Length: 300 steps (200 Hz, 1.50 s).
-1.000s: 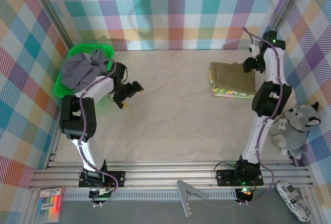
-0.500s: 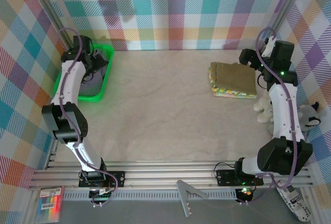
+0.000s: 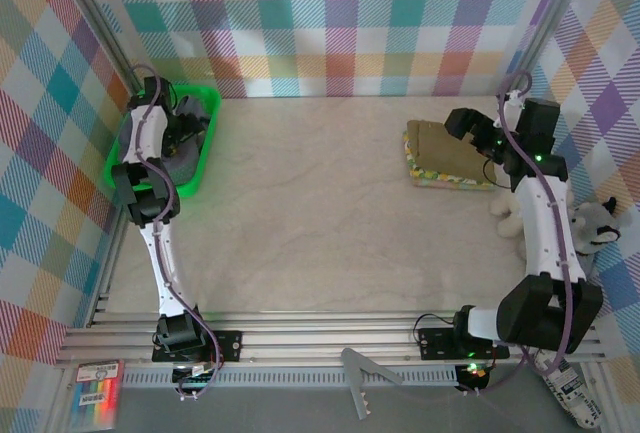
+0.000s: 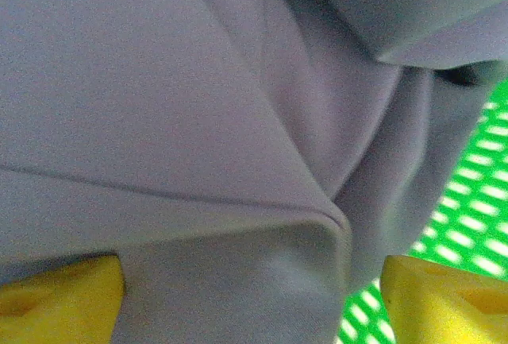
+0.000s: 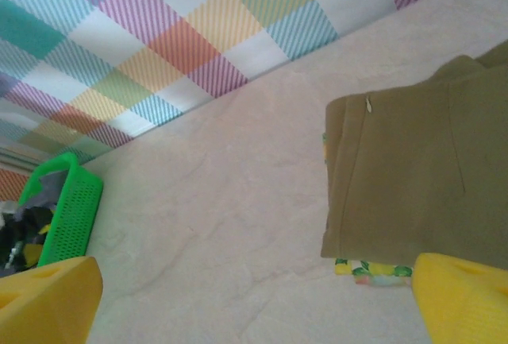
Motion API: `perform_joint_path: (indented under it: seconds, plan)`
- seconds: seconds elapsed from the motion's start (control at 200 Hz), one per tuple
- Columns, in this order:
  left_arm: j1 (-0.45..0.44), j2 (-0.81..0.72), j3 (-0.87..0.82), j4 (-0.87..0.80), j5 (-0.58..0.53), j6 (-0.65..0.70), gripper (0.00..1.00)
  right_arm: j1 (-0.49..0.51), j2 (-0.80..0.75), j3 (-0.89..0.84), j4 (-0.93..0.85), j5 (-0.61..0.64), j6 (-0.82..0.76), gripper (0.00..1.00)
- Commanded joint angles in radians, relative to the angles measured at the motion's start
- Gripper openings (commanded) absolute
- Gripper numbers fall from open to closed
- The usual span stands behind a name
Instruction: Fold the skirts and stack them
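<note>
- My left gripper is down inside the green basket at the far left of the table.
- Its yellow fingers stand apart, with a fold of the grey-lavender skirt lying between them; I see no clamp on the cloth.
- That skirt is bunched up in the basket.
- My right gripper hovers near the olive-brown skirt, jaws spread wide and holding nothing.
- The olive-brown skirt lies folded on top of the folded floral skirt at the far right, the floral edge peeking out underneath.
</note>
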Motion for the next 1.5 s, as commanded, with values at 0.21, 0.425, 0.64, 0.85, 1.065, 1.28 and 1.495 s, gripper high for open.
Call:
perform_joint_path:
  seconds: [0.21, 0.425, 0.64, 0.85, 1.065, 1.28, 1.495]
  plan:
    - [0.002, -0.147, -0.098, 0.04, 0.036, -0.007, 0.0, -0.003, -0.08, -0.012, -0.037, 0.026, -0.009, 0.99]
    - [0.005, -0.403, -0.264, 0.18, 0.094, 0.015, 0.0, -0.018, -0.164, -0.145, 0.141, 0.038, 0.025, 0.99]
    - [0.005, -0.645, -0.419, 0.321, 0.146, -0.046, 0.0, -0.019, -0.172, -0.215, 0.18, 0.068, 0.096, 0.99]
    - [-0.005, -0.773, -0.444, 0.412, 0.295, -0.177, 0.0, -0.02, -0.126, -0.234, 0.139, 0.156, 0.277, 0.99]
    - [-0.113, -0.819, -0.295, 0.377, 0.365, -0.148, 0.0, -0.019, -0.092, -0.249, 0.207, 0.085, 0.368, 0.99]
    - [-0.302, -0.779, -0.154, 0.336, 0.418, -0.091, 0.0, -0.018, -0.069, -0.215, 0.19, -0.028, 0.334, 0.99]
    - [-0.469, -0.625, 0.021, 0.271, 0.45, -0.037, 0.0, -0.018, -0.072, -0.216, 0.177, -0.068, 0.307, 0.99]
